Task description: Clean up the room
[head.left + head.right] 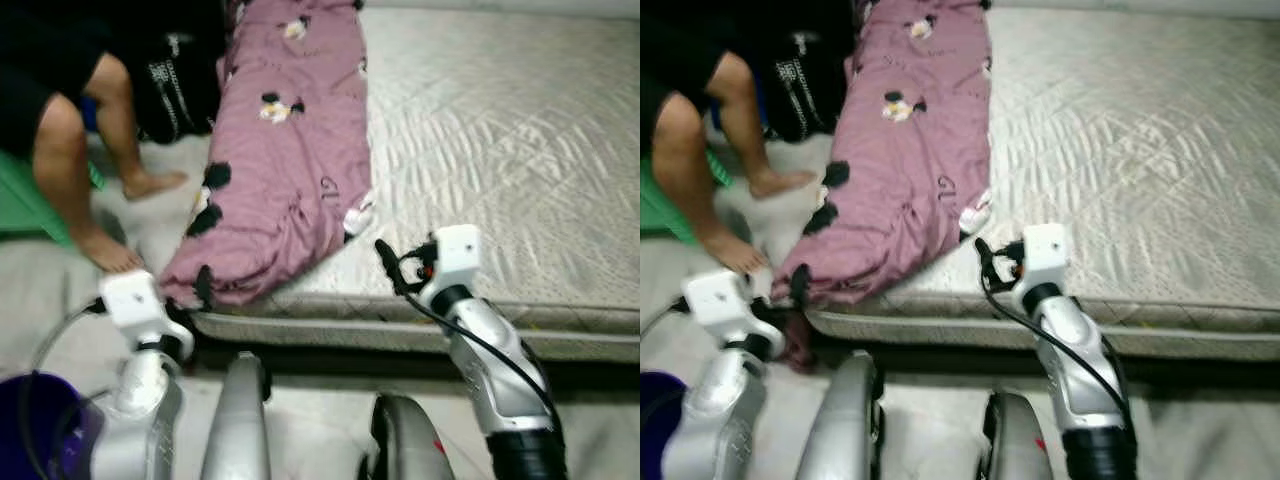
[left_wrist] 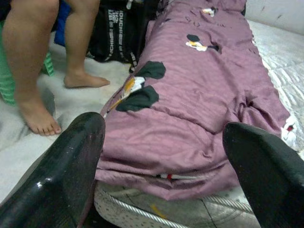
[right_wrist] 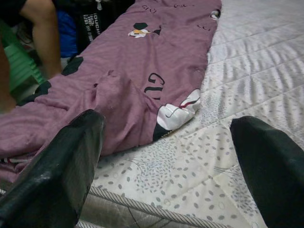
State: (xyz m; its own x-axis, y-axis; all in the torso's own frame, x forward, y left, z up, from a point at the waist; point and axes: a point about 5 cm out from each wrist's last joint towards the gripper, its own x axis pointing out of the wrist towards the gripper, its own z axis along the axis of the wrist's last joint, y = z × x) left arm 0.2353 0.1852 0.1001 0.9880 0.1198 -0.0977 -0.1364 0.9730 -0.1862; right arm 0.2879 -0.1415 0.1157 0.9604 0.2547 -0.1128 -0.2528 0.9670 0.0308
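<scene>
Spreading wide, the left hand (image 2: 161, 156) and right hand (image 3: 166, 152) face the rumpled mauve cartoon-print blanket (image 1: 290, 150) on the quilted grey mattress (image 1: 500, 140), seemingly poised to gather it.

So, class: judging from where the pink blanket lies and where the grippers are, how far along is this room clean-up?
The pink blanket lies bunched along the mattress edge, one end drooping over its corner. Both the left gripper and the right gripper are open near that end, holding nothing. That fits reaching in or having just let go. A person's feet rest beside the bed.
</scene>
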